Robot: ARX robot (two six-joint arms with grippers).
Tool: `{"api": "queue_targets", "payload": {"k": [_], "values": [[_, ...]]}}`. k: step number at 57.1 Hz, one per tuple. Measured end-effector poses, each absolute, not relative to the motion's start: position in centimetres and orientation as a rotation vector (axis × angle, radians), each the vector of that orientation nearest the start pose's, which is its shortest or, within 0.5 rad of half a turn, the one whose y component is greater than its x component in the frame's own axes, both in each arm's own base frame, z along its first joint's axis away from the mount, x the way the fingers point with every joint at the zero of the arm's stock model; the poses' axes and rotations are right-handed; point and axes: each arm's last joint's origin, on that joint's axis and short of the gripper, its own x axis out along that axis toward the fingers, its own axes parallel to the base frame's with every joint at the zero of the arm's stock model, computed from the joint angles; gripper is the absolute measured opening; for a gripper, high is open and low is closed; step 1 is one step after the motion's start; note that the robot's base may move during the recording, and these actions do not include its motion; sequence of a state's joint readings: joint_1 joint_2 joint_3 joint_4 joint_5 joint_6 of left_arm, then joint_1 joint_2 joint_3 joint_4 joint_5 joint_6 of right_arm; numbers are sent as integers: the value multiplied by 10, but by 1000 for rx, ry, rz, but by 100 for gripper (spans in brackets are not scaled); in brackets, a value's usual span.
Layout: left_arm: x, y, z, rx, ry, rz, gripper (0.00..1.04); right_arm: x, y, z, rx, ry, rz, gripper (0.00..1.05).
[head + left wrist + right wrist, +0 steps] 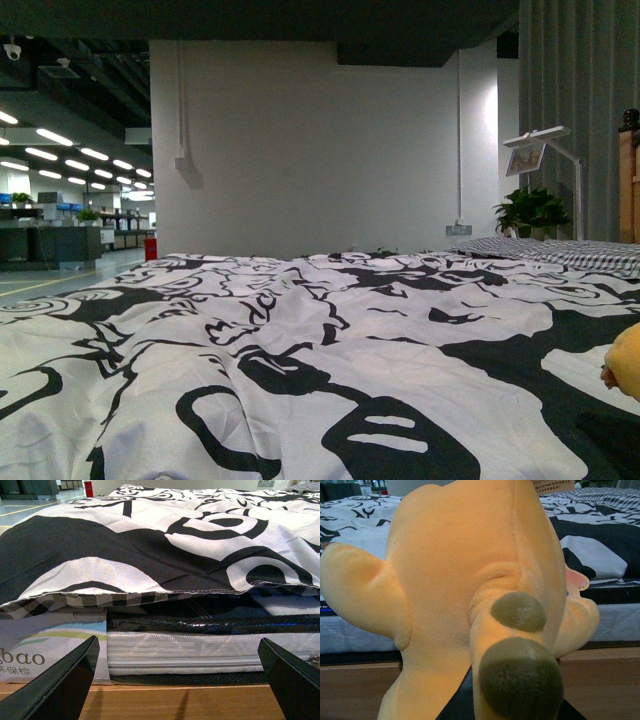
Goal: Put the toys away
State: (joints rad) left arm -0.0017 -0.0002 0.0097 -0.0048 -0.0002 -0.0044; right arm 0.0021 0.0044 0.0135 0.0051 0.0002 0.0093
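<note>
The orange-yellow plush toy (470, 580) fills the right wrist view, with stubby limbs ending in dark olive pads. My right gripper (507, 712) is shut on the plush toy and holds it in front of the bed's side; only dark bits of the fingers show under it. In the front view a small yellow part of the plush toy (627, 362) shows at the right edge above the duvet. My left gripper (182, 680) is open and empty, its two black fingers (55, 690) apart, low in front of the bed's side.
A bed with a black-and-white patterned duvet (300, 360) fills the front view. A checked pillow (560, 252), a plant (530, 212) and a lamp (545, 150) stand at the far right. The left wrist view shows the mattress edge (185, 652) and wooden frame (175, 702).
</note>
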Motion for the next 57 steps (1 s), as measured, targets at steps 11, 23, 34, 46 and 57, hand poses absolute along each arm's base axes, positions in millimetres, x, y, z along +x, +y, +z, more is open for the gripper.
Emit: {"api": "queue_targets", "payload": {"k": [11,23,34,46,57], "values": [[97,0,166,-4,-5,-2,99,97,0,168,9,-14,2,10],[97,0,166,-4,-5,-2,99,97,0,168,9,-14,2,10],[97,0,166,-4,-5,-2,99,97,0,168,9,-15,2,10],[97,0,166,-4,-5,-2,99,97,0,168,9,-15,2,10],[97,0,166,-4,-5,2,99,97,0,168,9,-15,7,10]]}}
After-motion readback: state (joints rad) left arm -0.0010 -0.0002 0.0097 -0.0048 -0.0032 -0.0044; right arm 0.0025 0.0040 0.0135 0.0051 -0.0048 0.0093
